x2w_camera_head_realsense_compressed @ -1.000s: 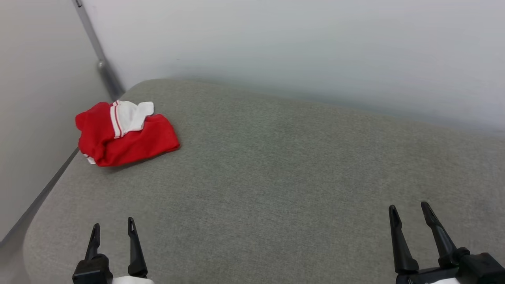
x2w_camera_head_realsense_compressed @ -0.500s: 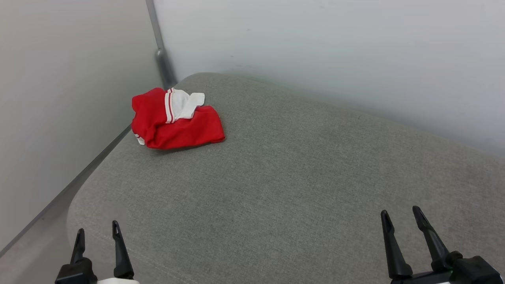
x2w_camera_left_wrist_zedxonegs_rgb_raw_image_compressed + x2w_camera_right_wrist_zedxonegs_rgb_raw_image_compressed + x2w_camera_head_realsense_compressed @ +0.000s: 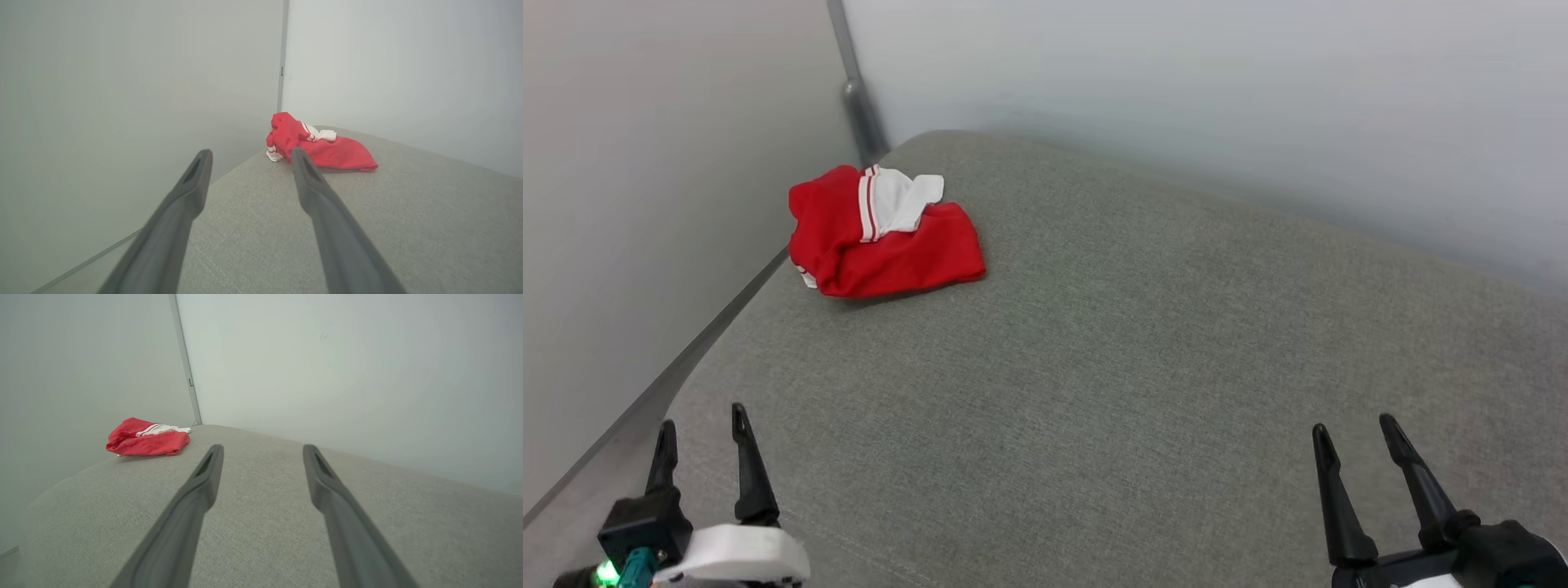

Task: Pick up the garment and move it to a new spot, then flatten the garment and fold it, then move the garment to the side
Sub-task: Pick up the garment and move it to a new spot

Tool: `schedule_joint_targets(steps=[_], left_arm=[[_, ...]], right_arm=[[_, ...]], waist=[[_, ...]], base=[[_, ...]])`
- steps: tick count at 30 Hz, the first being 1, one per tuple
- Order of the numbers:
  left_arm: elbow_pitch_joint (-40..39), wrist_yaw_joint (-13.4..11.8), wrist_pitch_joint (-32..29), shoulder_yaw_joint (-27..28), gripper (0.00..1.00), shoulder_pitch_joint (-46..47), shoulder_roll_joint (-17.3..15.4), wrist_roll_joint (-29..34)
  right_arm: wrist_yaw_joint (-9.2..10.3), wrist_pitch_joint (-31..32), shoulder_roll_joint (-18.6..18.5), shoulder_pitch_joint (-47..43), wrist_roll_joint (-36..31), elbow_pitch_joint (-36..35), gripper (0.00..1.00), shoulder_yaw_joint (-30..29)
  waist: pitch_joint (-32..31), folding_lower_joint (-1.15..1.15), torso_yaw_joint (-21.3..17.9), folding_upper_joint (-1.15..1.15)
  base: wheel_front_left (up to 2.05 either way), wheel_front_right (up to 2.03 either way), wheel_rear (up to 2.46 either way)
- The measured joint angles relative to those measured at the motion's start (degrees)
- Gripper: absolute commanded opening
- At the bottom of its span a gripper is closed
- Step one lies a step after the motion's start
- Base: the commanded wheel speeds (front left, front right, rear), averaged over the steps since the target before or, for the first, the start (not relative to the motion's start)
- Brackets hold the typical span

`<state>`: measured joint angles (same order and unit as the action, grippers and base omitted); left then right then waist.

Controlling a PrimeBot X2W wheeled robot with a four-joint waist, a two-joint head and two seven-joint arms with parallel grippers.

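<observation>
- Grey fabric cushion point(image 3: 1094, 367) spans the head view, with pale walls point(image 3: 1176, 82) behind and a grey metal strip point(image 3: 854, 90) in the corner at upper left.
- Crumpled in the upper left of the frame, at the cushion's far corner, lies the garment point(image 3: 882, 237), red with a white striped sleeve on top.
- At lower left, the left gripper point(image 3: 703, 416) has its fingers parted and empty, well apart from the garment.
- At lower right, the right gripper point(image 3: 1352, 424) is likewise parted and empty, farther from it.
- Folds hide the garment's front; the bottom edge cuts off both gripper bases.
- Cushion fabric stretches between the grippers and the garment.
</observation>
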<state>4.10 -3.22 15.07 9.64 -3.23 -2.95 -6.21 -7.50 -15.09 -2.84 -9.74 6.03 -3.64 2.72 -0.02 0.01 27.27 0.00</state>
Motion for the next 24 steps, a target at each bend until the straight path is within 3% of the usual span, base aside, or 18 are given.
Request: schedule_joint_targets(steps=[11, 19, 24], left_arm=[[3.1, 4.8, 0.0, 5.6, 1.0, 19.6, -4.7, -1.8], [8.8, 7.7, 0.0, 8.8, 1.0, 35.9, -10.8, -5.8], [16.0, 9.1, -1.1, 9.8, 1.0, 44.9, -17.5, -8.3]], right_arm=[[0.0, 0.0, 0.0, 5.7, -5.5, -3.5, 1.0, -2.0], [0.0, 0.0, 0.0, 9.5, -8.5, -8.3, 1.0, -4.7], [0.0, 0.0, 0.0, 11.3, -10.1, -11.6, 1.0, -5.0]], waist=[[8.9, 0.0, -3.6, 0.0], [18.4, 0.01, -6.8, 0.0], [23.5, 0.01, -8.9, 0.0]], base=[[0.0, 0.0, 0.0], [0.0, 0.0, 0.0], [0.0, 0.0, 0.0]])
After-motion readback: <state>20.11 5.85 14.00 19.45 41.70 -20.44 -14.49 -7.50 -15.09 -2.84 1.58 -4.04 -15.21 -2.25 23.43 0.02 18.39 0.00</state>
